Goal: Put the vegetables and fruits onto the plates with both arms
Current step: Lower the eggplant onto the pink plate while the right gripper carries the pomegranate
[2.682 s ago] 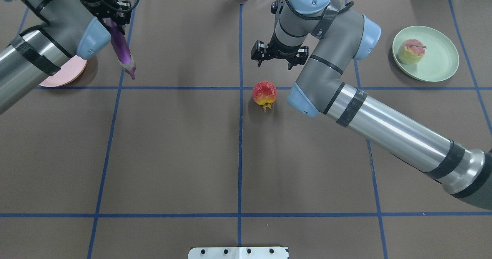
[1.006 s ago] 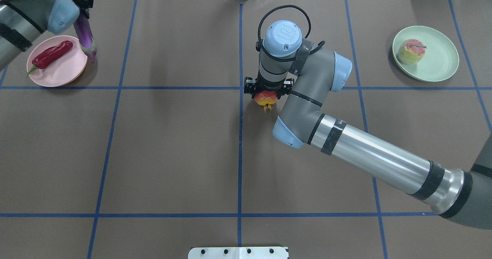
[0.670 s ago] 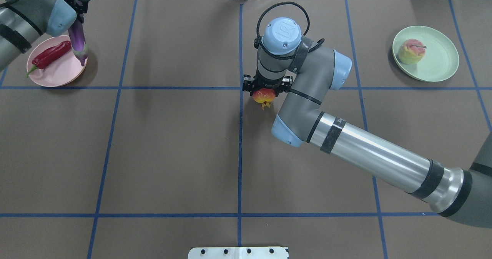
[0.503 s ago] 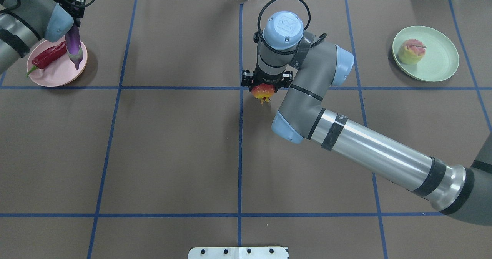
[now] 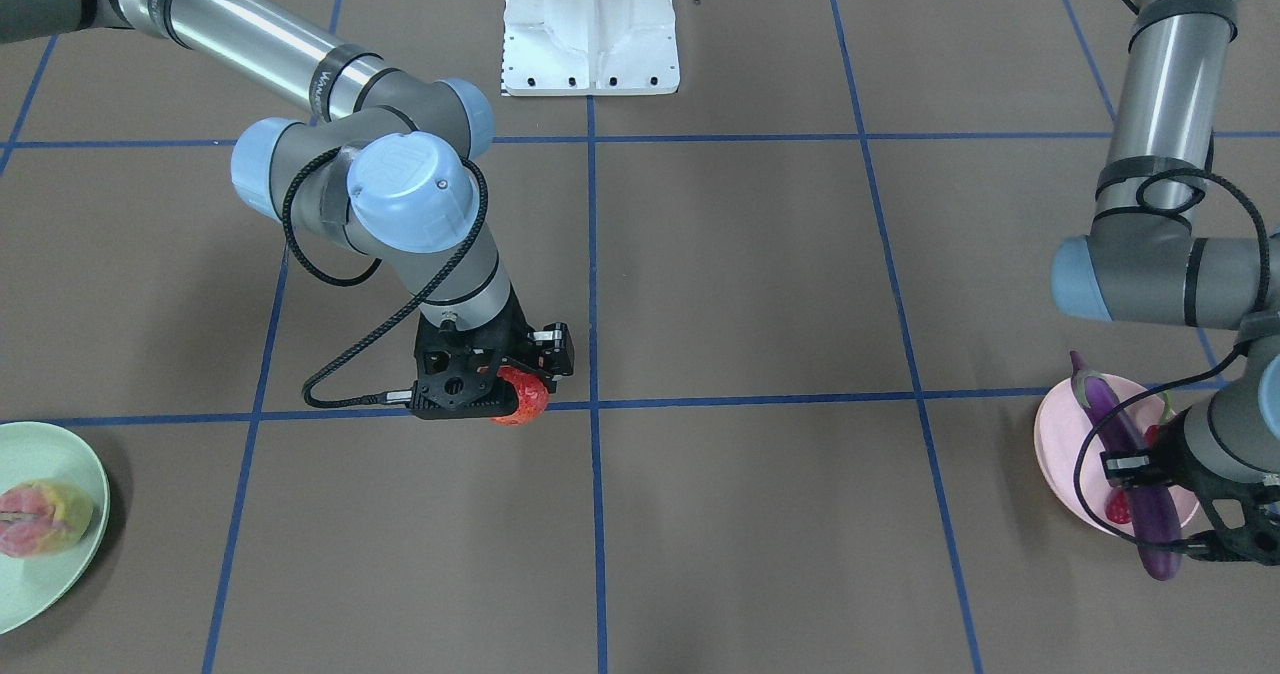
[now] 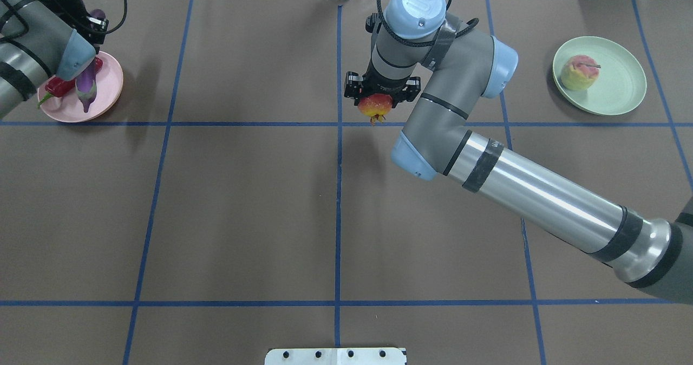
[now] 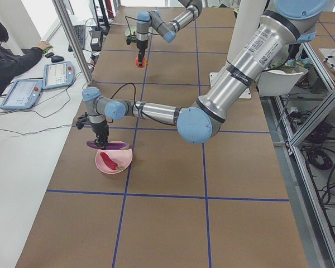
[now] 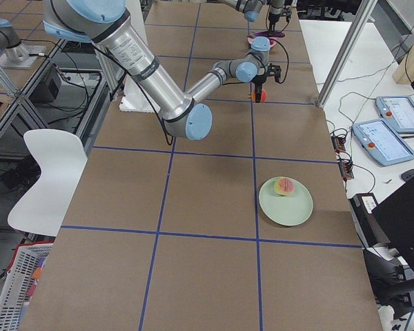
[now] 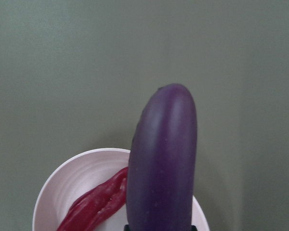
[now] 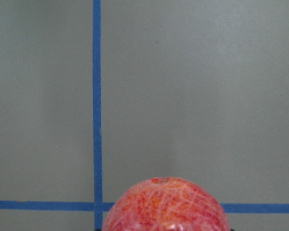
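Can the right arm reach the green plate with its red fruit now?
Probably yes: the right gripper holds the red fruit aloft, nothing stands between, and the peach leaves room on the green plate.

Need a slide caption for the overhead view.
Right gripper holds round red-orange mottled fruit; left gripper holds long purple eggplant over pale pink plate with red chili; peach on mint plate.

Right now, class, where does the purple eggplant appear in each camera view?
Front-facing: eggplant lower right.
Overhead: eggplant upper left.
Exterior left: eggplant left of centre.
Exterior right: eggplant tiny, top edge.
Left wrist: eggplant central, close-up.
Right wrist: not in it.
Shared landmark: pink plate.
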